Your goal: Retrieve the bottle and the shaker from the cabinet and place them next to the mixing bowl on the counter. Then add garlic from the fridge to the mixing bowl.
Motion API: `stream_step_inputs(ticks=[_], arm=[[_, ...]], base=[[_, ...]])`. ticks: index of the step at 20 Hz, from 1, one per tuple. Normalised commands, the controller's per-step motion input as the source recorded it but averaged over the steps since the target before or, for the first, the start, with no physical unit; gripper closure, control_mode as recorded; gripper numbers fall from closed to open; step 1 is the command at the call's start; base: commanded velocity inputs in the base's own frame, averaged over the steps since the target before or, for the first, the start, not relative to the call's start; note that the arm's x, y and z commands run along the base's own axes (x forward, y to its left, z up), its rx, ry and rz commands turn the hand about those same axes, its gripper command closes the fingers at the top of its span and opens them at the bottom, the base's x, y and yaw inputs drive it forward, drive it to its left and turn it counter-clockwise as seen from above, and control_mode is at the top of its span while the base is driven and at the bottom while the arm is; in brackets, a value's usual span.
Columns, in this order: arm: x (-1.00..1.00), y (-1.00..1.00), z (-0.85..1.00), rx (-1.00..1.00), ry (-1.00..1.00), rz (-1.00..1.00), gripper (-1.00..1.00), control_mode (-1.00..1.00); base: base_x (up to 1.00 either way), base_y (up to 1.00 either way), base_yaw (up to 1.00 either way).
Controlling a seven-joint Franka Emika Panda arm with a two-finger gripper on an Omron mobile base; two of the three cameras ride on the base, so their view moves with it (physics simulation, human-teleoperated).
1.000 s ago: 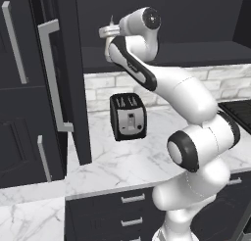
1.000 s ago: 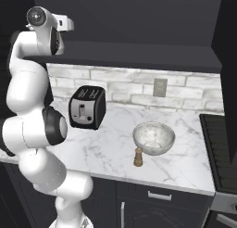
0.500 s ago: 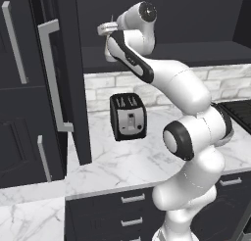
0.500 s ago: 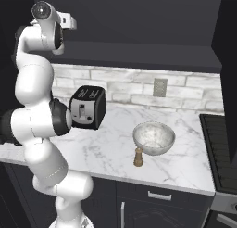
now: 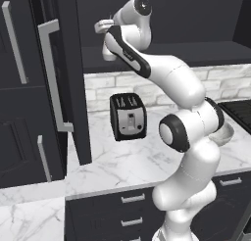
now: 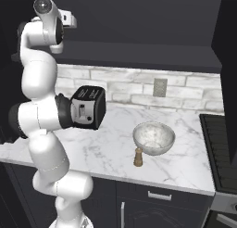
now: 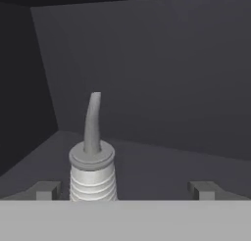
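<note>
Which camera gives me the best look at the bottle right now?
The hand view: the bottle stands on the cabinet shelf, nozzle up, between the open gripper tips, nearer one. In both base views it is hidden inside the cabinet.

No readable text, label, brand or number anywhere.

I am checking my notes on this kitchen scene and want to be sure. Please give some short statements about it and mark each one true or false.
1. The shaker stands on the counter beside the mixing bowl. True.
2. The bottle is already on the counter. False: it stands inside the cabinet, in front of the gripper.
3. The gripper is closed on the bottle. False: its jaws are open, and the bottle stands nearer one finger than the other.
4. A toaster stands on the counter. True.
</note>
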Motion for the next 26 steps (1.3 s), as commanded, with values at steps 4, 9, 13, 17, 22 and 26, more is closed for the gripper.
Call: stream_step_inputs(ticks=[4, 9, 13, 17, 22, 26], arm=[[0.09, 0.13, -0.1, -0.01, 0.0, 0.0, 1.0, -1.0], [0.05, 0.08, -0.01, 0.0, 0.0, 0.0, 1.0, -1.0], [0.0, 0.0, -0.03, 0.0, 0.0, 0.0, 1.0, -1.0], [-0.13, 0.0, -0.24, 0.0, 0.0, 0.0, 1.0, -1.0], [-0.57, -0.07, -0.51, 0.0, -0.04, 0.0, 1.0, -1.0], [-0.95, -0.46, -0.19, 0.0, -0.12, 0.0, 1.0, -1.0]], base=[[0.0, 0.0, 0.0], [0.0, 0.0, 0.0], [0.0, 0.0, 0.0], [0.0, 0.0, 0.0], [0.0, 0.0, 0.0], [0.0, 0.0, 0.0]])
